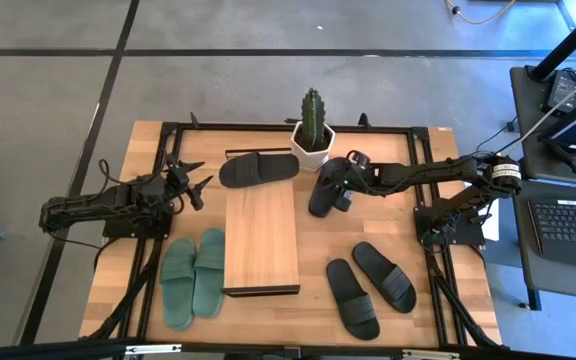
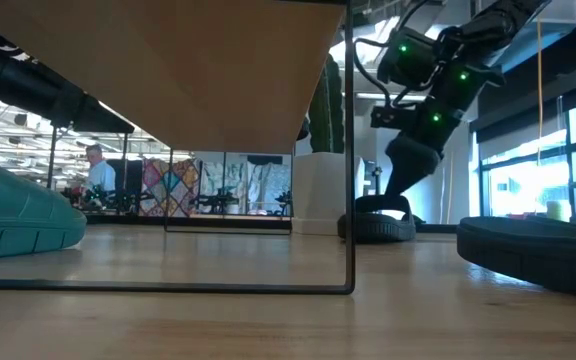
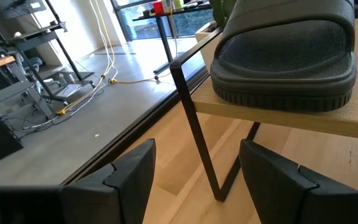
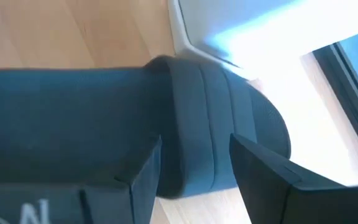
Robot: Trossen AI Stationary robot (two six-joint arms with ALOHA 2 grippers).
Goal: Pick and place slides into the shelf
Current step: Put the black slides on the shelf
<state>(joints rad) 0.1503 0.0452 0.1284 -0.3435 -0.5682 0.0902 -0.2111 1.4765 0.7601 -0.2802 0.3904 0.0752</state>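
The shelf stands mid-table, and one black slide lies on its far end, sole down. A second black slide lies on the table to the right of it, near the cactus pot. My right gripper slants down onto this slide, open, with the strap's band between its fingers. A green pair lies left of the shelf and a black pair lies near right. My left gripper waits open at the left, pointing at the shelf. My right gripper slants down from the table's right onto the black slide, whose sole lies flat on the table. Its fingers stand on either side of the strap's band. I cannot tell whether they touch it.
A cactus in a white pot stands at the far edge, close behind the right gripper. The shelf's thin black leg stands between the green slide and the black ones. A black frame runs round the tabletop.
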